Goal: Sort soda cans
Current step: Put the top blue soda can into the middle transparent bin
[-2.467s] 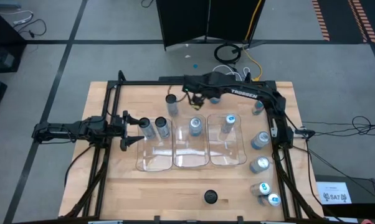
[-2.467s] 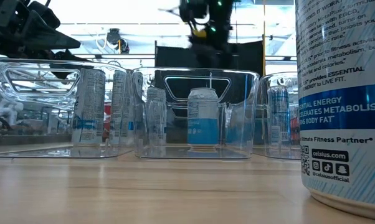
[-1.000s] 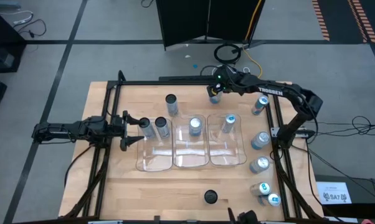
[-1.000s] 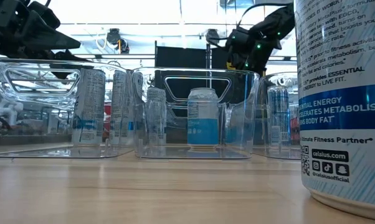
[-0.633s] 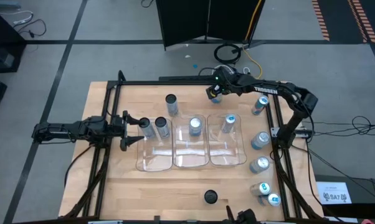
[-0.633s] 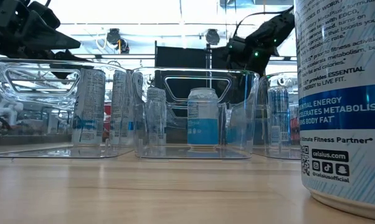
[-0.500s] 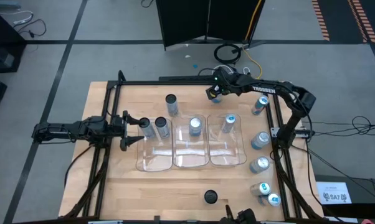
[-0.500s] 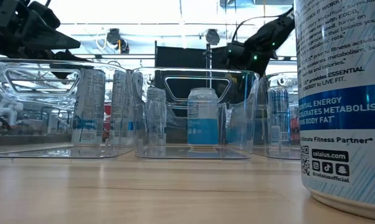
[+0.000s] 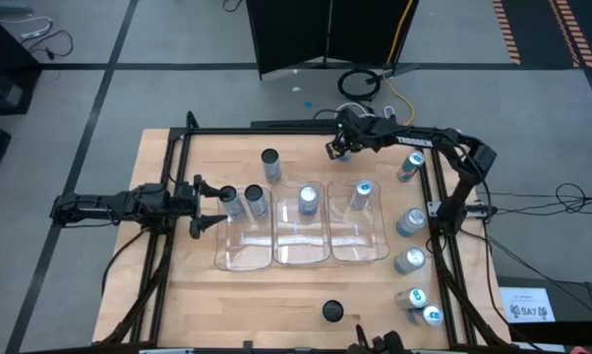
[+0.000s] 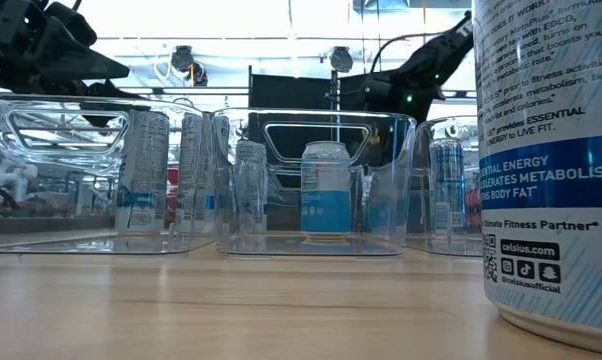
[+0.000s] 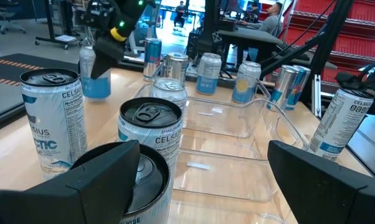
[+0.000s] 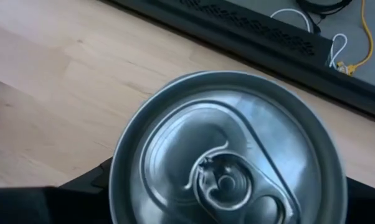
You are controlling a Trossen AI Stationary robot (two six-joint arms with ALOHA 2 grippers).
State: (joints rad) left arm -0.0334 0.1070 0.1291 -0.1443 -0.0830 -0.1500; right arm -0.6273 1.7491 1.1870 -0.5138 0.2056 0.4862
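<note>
Since the earlier frames the right arm has come down over the far middle of the table, and the right gripper now sits over a silver-topped can there, its fingers down either side of the can body; whether they are actually clamped on it I cannot tell. The risk is that a loose or off-centre hold lets the can tilt or drop on the way to a tray, knocking cans already sorted. The left gripper waits wide apart at the left edge, just beside the left tray, which holds two dark-topped cans. The middle tray holds one silver-topped can and the right tray one blue-topped can. More cans stand unsorted along the table's right edge, one by the near edge, one at the far left.
</note>
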